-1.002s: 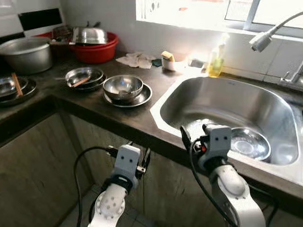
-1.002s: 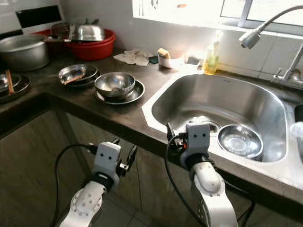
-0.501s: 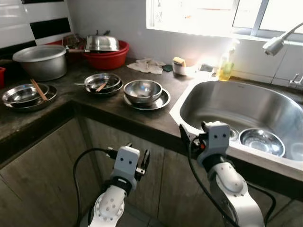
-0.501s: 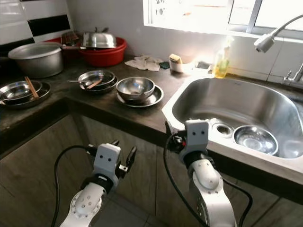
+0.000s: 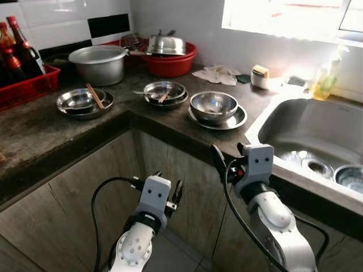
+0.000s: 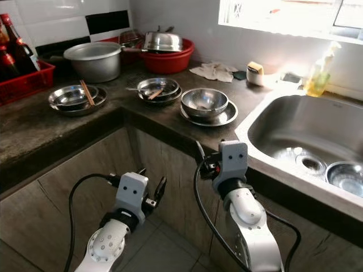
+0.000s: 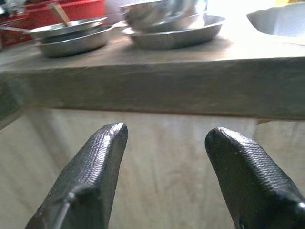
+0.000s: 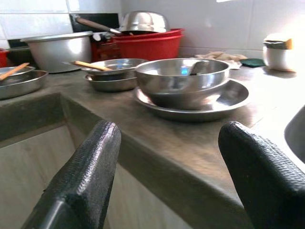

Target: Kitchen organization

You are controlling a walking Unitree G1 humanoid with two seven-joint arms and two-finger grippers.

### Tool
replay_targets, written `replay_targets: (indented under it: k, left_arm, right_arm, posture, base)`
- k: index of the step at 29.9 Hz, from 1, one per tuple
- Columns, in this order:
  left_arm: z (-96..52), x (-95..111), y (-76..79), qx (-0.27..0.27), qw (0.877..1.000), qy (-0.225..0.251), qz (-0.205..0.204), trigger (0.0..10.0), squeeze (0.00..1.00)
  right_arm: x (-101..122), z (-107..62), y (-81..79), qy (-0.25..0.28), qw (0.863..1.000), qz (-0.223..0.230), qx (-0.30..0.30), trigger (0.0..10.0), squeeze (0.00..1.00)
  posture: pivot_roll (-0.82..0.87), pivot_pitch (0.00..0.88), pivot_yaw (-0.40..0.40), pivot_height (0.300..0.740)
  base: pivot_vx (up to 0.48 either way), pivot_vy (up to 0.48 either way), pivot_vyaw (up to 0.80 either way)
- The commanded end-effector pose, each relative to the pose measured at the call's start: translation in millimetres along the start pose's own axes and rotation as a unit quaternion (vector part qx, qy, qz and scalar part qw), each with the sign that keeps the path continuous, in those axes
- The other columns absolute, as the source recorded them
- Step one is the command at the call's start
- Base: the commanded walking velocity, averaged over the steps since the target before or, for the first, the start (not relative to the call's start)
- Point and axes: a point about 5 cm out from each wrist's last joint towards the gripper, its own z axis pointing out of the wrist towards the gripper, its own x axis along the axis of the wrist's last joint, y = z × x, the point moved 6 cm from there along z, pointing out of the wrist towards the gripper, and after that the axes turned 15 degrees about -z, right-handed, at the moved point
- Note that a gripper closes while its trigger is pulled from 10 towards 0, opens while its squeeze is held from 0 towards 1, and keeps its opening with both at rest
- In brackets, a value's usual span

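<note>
A steel bowl (image 5: 213, 106) sits on a steel plate (image 5: 233, 120) in the middle of the dark counter (image 5: 68, 133). Left of it lie stacked steel plates with a spoon (image 5: 165, 92). Further left, another stack of plates holds chopsticks (image 5: 84, 101). My left gripper (image 7: 164, 133) is open and empty, low in front of the cabinet door, below the counter edge. My right gripper (image 8: 169, 131) is open and empty at counter-edge height, pointing at the bowl (image 8: 183, 81) from a short distance.
A large grey pot (image 5: 98, 63) and a red basin with a steel lid (image 5: 170, 56) stand at the back. A red crate with bottles (image 5: 22, 68) is far left. The sink (image 5: 317, 136) on the right holds a steel bowl (image 5: 350, 177). Soap bottle (image 5: 324, 79), cup (image 5: 260, 76) and cloth (image 5: 218, 73) line the wall.
The camera has swung left: the sink slid to the right edge, the dishes came to the centre, the crate of bottles appeared. Both arms keep their pose, fingers open.
</note>
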Motion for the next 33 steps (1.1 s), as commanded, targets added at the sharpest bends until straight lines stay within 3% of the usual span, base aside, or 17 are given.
replay_targets:
  k: [1,11,20,27,30,31,33]
  left_arm:
    - [0.3,3.8,0.7,-0.002,1.000,0.007,0.006,10.0,0.00]
    - [-0.7,2.8,0.0,0.000,1.000,0.007,0.004,10.0,0.00]
    - [-0.6,2.7,-0.8,0.003,1.000,0.007,0.001,10.0,0.00]
    - [-1.5,2.2,0.2,0.003,1.000,0.006,0.001,10.0,0.00]
    - [-1.8,2.0,1.7,0.001,1.000,0.006,0.001,10.0,0.00]
    - [-2.2,2.0,2.4,0.001,1.000,0.006,0.001,10.0,0.00]
    - [-3.1,2.4,3.2,0.000,1.000,0.006,0.000,10.0,0.00]
  right_arm:
    - [1.9,0.3,0.7,0.001,1.000,0.003,0.001,10.0,0.00]
    - [1.2,1.9,-2.5,0.000,1.000,-0.001,0.014,10.0,0.00]
    - [2.2,3.3,-3.0,0.002,1.000,-0.004,0.019,10.0,0.00]
    - [4.0,11.1,-10.0,0.009,0.999,-0.022,0.045,10.0,0.00]
    - [0.7,22.1,-11.1,0.009,0.998,-0.035,0.050,10.0,0.00]
    - [-0.5,26.5,-11.5,0.008,0.998,-0.039,0.051,10.0,1.00]
    - [-1.7,33.4,-11.4,0.007,0.998,-0.046,0.053,10.0,1.00]
  posture:
    - [0.19,0.003,-0.039,0.740]
    - [0.19,0.005,-0.043,0.740]
    - [0.19,0.005,-0.043,0.740]
    - [0.19,0.007,-0.043,0.740]
    - [0.19,0.011,-0.043,0.740]
    - [0.20,0.013,-0.046,0.740]
    - [0.20,0.020,-0.050,0.740]
  base:
    - [0.270,0.000,0.00]
    - [0.297,0.000,0.00]
    - [0.000,0.000,0.00]
    - [0.000,0.000,0.00]
    - [0.000,0.000,0.00]
    - [0.000,0.000,0.00]
    - [0.000,0.000,0.00]
